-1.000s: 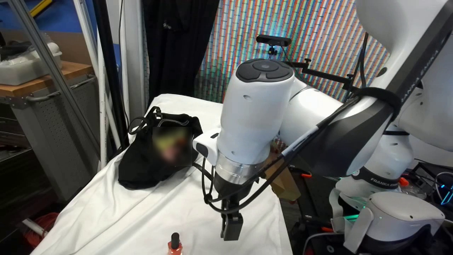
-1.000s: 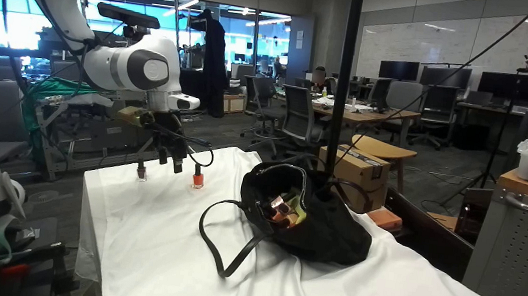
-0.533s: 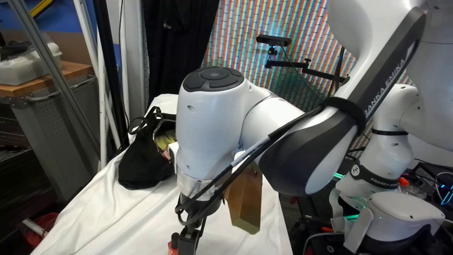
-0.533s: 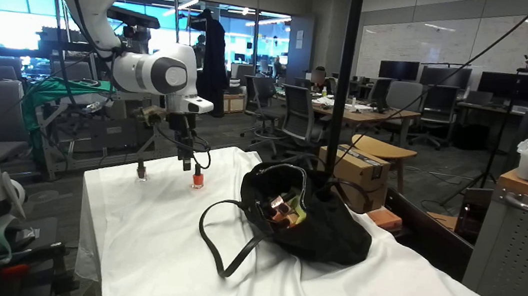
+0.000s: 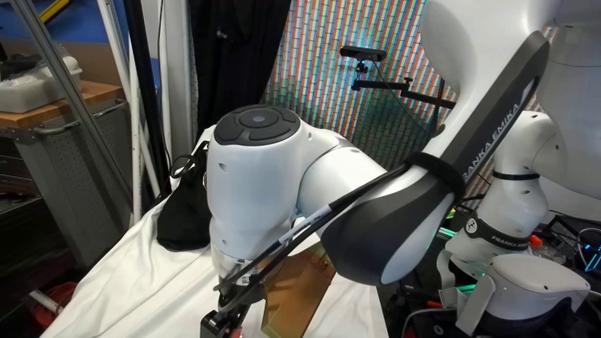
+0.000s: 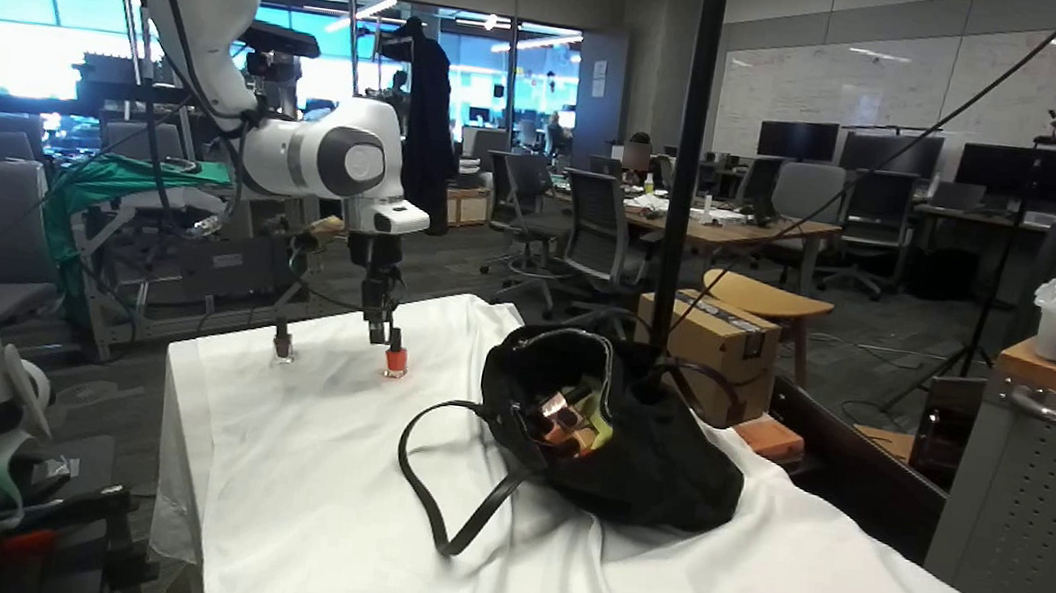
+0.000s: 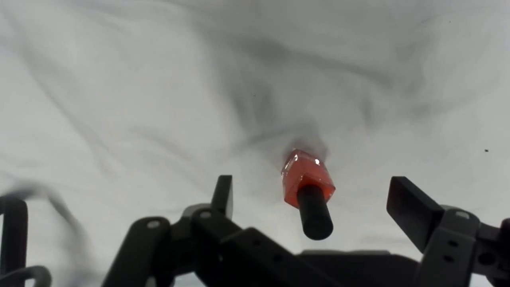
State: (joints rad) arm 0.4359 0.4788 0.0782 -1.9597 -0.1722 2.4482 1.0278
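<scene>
End effector (image 7: pixel 310 193) is spread, leaving clearance on both sides of the red nail-polish bottle (image 7: pixel 306 171). Flat base (image 6: pixel 395 374) presumably keeps it upright, black cap (image 7: pixel 314 215) uppermost.

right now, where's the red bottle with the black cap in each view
Wrist view: red bottle, right of centre, below mid-height, seen between the open jaws of the gripper.
In an exterior view: red bottle, left of centre, slightly below mid-height.
In an exterior view: red bottle, a sliver at the bottom edge, left of centre.
Shared landmark: the white cloth beneath it.
</scene>
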